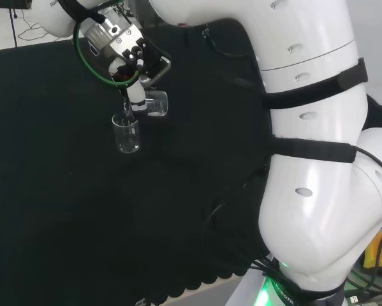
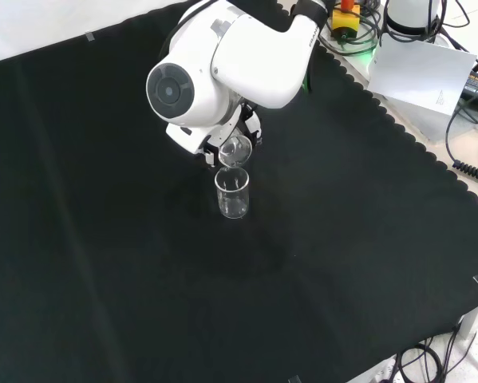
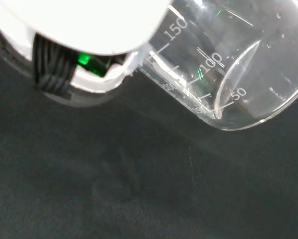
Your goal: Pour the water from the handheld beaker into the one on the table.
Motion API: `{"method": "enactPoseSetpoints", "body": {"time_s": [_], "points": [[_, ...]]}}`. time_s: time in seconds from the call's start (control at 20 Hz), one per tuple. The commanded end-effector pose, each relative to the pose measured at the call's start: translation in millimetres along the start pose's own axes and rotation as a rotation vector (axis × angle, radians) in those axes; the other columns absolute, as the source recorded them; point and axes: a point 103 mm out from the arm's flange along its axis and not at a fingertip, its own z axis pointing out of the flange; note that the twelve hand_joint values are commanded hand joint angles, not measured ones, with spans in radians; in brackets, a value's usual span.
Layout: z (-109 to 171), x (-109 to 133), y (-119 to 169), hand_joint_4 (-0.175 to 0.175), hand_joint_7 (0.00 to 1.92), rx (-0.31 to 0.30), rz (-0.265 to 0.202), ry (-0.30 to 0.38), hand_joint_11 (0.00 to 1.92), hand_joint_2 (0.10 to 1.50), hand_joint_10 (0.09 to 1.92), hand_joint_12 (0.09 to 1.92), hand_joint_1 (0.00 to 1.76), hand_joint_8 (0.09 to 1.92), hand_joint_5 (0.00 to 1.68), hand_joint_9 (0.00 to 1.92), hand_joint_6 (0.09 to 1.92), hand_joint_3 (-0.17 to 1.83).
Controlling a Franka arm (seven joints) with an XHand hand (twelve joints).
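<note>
Pour in progress: clear glass handheld beaker (image 1: 156, 103) tipped sideways.

It is clasped by the black and white hand's (image 1: 132, 60) curled fingers, lip held above the upright clear glass table beaker (image 1: 126, 133), so water falls inside.

held beaker (image 3: 228, 64): clear, glossy, white printed scale | standing beaker (image 1: 127, 134): clear, smooth, shiny rim | counter cloth (image 2: 103, 239): black, matt, scalloped edge | arm link (image 2: 239, 56): white glossy plastic, grey cap | hand (image 1: 124, 54): black and white, smooth shell
</note>
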Motion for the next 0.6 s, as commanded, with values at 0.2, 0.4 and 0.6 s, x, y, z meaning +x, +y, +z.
{"method": "enactPoseSetpoints", "body": {"time_s": [0.2, 0.4, 0.6], "points": [[-1.3, 2.4, -0.9, 0.101, 1.51, 0.009, 0.014, -0.023, 1.06, 0.63, 0.11, 0.92, 1.18, 0.19, 1.53, 1.44, 0.14, 0.60], [-2.2, 2.8, -0.7, 0.102, 1.51, 0.013, 0.030, -0.032, 1.06, 0.63, 0.11, 0.92, 1.18, 0.19, 1.53, 1.44, 0.14, 0.60], [-5.4, 3.7, 0.4, 0.103, 1.51, 0.023, 0.033, -0.040, 1.06, 0.63, 0.11, 0.92, 1.18, 0.19, 1.53, 1.44, 0.15, 0.60]]}}
